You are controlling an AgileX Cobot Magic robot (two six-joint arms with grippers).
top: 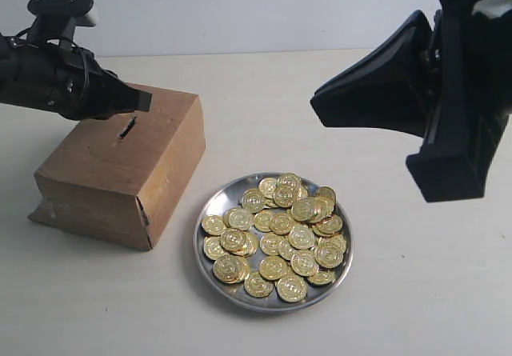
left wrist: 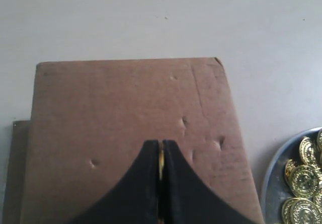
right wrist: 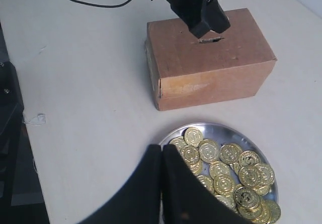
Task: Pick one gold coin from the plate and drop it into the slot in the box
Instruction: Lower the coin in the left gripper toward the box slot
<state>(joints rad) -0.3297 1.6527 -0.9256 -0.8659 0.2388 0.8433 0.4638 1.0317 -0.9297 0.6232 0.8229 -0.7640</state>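
Observation:
The brown cardboard box point(top: 120, 172) stands at the left, its dark slot point(top: 126, 127) in the top face. My left gripper point(top: 138, 100) hovers just over the slot, shut on a gold coin point(left wrist: 161, 159) held edge-on between its black fingers above the box top point(left wrist: 126, 113). The silver plate point(top: 210, 206) sits right of the box, heaped with several gold coins point(top: 280, 240). My right gripper point(right wrist: 161, 151) hangs raised above the plate point(right wrist: 221, 131), shut, with nothing between its fingers. From the right wrist I see the left gripper point(right wrist: 204, 25) over the slot point(right wrist: 211, 39).
A black cable point(right wrist: 95, 1) hangs in the air from my left arm. A dark stand point(right wrist: 7, 128) borders the table's edge. Bare tabletop surrounds the plate and box.

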